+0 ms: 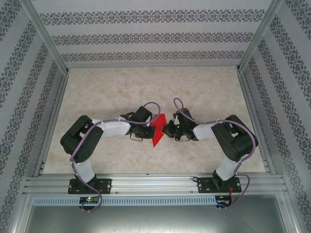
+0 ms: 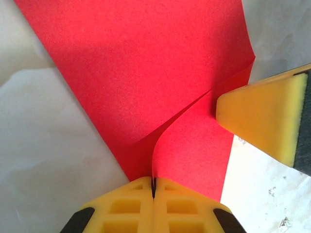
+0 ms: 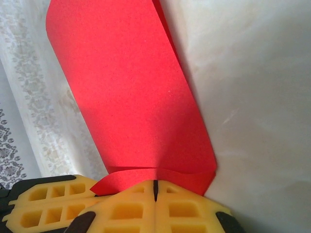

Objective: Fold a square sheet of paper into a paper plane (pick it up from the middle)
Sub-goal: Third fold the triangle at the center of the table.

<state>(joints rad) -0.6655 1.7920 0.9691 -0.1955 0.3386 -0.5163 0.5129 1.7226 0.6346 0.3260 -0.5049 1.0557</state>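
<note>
Nearest, left arm (image 1: 87, 138) and right arm (image 1: 233, 138) bent inward from the front rail over a pale table (image 1: 121, 92). Between them at mid-table, red sheet of paper (image 1: 158, 130), creased and curling. Left gripper (image 2: 153, 187) pinched tight on one paper edge; right gripper (image 3: 155, 187) pinched tight on the opposite edge.

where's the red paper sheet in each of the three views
Top external: the thin bright red paper sheet is mid-picture on the pale marbled tabletop, between the left end effector and the right end effector.
Left wrist: it fills the upper middle and is pinched at the bottom by the left end effector.
Right wrist: a band from the top to bottom centre, pinched by the right end effector.
Shared landmark: the tabletop around it.
</note>
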